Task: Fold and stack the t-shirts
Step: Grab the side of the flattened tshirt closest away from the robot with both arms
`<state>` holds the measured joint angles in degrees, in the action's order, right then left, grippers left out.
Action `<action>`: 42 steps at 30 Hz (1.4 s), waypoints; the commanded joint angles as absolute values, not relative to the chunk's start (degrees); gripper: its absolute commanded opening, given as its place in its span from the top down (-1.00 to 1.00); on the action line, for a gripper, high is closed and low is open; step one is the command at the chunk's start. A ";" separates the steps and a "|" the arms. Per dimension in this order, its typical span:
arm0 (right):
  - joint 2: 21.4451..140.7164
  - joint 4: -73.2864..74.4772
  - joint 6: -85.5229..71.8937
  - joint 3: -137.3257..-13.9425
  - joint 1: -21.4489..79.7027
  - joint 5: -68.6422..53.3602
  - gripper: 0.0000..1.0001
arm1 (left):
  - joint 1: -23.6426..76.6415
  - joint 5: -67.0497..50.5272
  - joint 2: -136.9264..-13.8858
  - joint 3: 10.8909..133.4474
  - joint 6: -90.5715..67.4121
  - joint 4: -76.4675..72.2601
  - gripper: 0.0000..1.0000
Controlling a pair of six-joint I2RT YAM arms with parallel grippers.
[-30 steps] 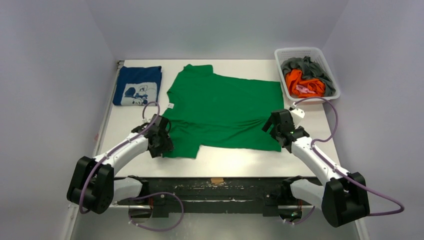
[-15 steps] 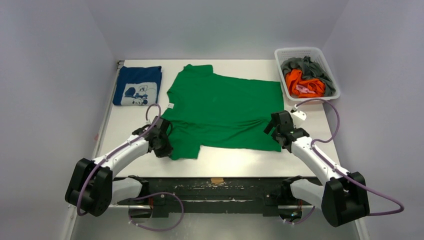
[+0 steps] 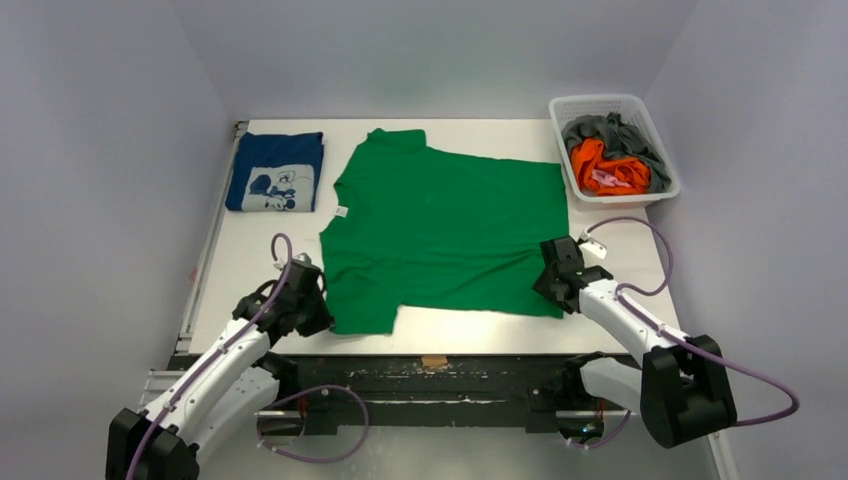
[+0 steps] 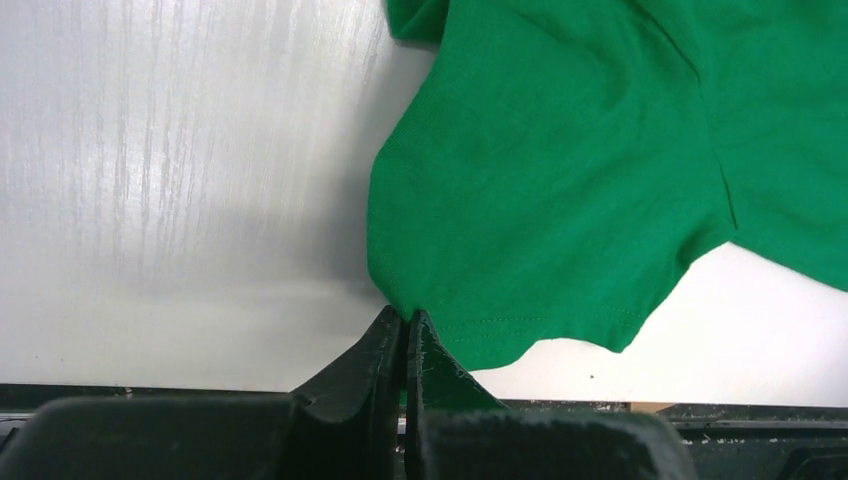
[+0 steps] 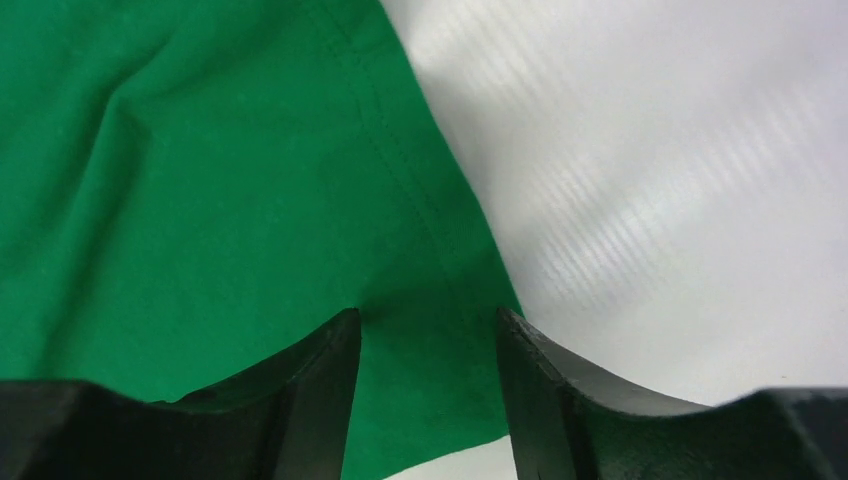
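Note:
A bright green t-shirt [image 3: 440, 225] lies spread flat in the middle of the white table [image 3: 255, 250]. My left gripper [image 3: 318, 318] is at the shirt's near-left sleeve. In the left wrist view that gripper [image 4: 407, 322] is shut on the hem of the green sleeve [image 4: 520, 200]. My right gripper [image 3: 548, 285] sits at the shirt's near-right corner. Its jaws [image 5: 428, 318] stand apart, open, with the flat green cloth [image 5: 200, 200] between them. A folded navy t-shirt [image 3: 275, 172] with a white print lies at the far left.
A white basket [image 3: 600, 98] at the far right holds a crumpled orange shirt [image 3: 605, 168] and a grey shirt [image 3: 600, 128]. The table's near edge with a black rail [image 3: 430, 368] runs just behind both grippers.
The left gripper has shut on the sleeve and drawn back toward the near edge, pulling the sleeve straight. The right gripper has moved nearer along the hem corner and its jaws have narrowed.

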<state>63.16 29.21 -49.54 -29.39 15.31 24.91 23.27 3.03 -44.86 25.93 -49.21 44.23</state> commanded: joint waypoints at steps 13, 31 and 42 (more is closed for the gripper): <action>56.15 39.72 -51.24 -30.10 15.12 21.60 -0.10 | 23.50 0.26 -40.12 23.85 -51.87 45.61 1.00; 60.13 33.60 -52.91 -25.70 15.16 15.16 0.50 | 23.55 -4.46 -37.63 23.88 -52.70 48.11 1.00; 43.91 50.54 -51.66 -31.97 15.11 15.68 1.00 | 26.68 -9.72 -26.25 28.28 -59.63 62.39 1.00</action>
<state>48.69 40.82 -51.77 -26.83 15.05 16.29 24.58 -8.67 -31.35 23.77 -55.24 52.71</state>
